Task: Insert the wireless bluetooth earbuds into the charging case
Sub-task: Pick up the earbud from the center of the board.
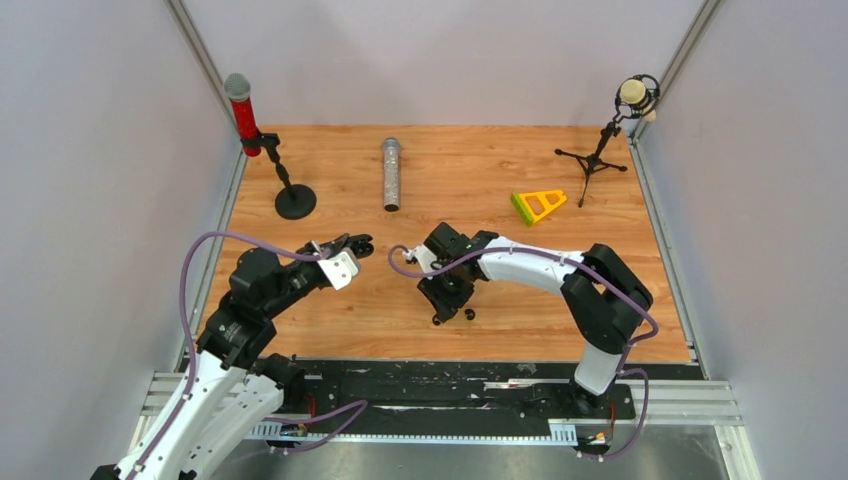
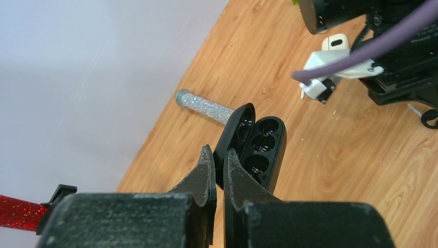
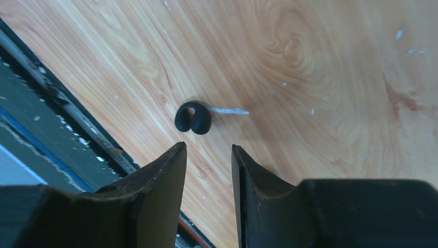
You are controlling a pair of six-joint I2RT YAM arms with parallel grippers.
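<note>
My left gripper (image 2: 219,155) is shut on the edge of the black charging case (image 2: 261,147). It holds the case, opened and with its round sockets showing, above the table. From the top, that gripper (image 1: 350,245) is left of centre with the case (image 1: 362,243) at its tip. A rounded black earbud (image 3: 192,118) lies on the wood. It sits just beyond the tips of my right gripper (image 3: 207,149), slightly to their left. The right gripper stands open with nothing between its fingers. In the top view the right gripper (image 1: 445,303) points down beside the earbud (image 1: 470,314).
A thin white sliver (image 3: 227,110) touches the earbud. The black rail at the table's near edge (image 3: 62,119) runs close by. At the back are a red microphone on a stand (image 1: 240,100), a silver glitter microphone (image 1: 391,173), a green-yellow triangle (image 1: 537,205) and a tripod microphone (image 1: 635,95).
</note>
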